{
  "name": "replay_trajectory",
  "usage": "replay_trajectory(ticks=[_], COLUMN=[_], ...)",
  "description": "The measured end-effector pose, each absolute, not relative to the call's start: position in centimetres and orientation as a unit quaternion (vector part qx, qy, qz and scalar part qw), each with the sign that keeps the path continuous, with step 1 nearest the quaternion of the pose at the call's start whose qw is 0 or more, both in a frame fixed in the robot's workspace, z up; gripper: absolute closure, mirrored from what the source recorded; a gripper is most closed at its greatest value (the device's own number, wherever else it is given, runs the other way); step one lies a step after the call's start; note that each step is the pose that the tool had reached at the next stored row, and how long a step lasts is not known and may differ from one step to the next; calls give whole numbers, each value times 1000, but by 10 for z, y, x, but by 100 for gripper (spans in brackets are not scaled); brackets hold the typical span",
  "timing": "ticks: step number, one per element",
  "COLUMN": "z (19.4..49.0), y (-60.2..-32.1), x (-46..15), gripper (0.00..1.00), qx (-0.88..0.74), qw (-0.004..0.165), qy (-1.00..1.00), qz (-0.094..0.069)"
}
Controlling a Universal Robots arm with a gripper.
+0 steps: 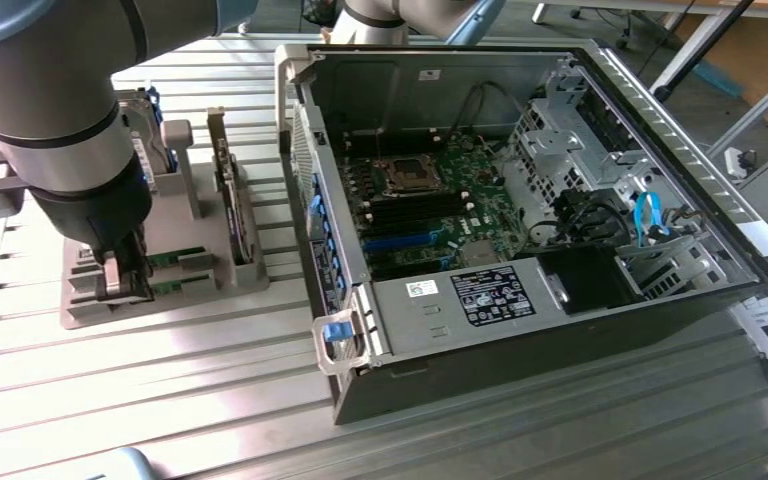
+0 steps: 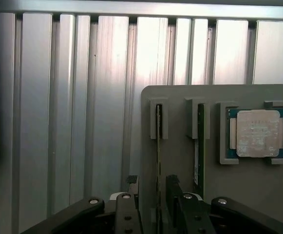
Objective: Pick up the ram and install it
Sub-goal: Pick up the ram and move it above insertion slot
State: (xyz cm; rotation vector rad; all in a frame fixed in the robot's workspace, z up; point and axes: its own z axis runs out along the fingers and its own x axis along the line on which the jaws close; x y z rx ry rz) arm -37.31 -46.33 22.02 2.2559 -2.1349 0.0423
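Ram (image 2: pixel 158 141) standing on edge in slot of grey holder (image 2: pixel 175 146), second stick (image 2: pixel 200 141) just beside. Hand (image 2: pixel 153 184) part open, fingers (image 2: pixel 173 187) straddling ram, gripping nothing. Worth centring first, so both fingers are meeting flat faces evenly. Arm (image 1: pixel 64 120) pointing down over bench (image 1: pixel 157 400), computer case (image 1: pixel 418 305) near.

i see an open pc case (image 1: pixel 518 372) lying on the slatted metal table (image 1: pixel 157 385), motherboard (image 1: pixel 440 212) exposed. toward the exterior view's left, a grey holder (image 2: pixel 224 183) keeps a silver cpu (image 2: pixel 257 132) in its pocket and a dark card (image 1: pixel 229 195) upright.
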Motion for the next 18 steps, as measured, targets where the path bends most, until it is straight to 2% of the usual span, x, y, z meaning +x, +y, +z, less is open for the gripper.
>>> replay_trajectory(ticks=[18], z=[208], y=[-463], x=[-373], gripper=[64], qx=[726], qw=[18], qy=[-687], qz=[14])
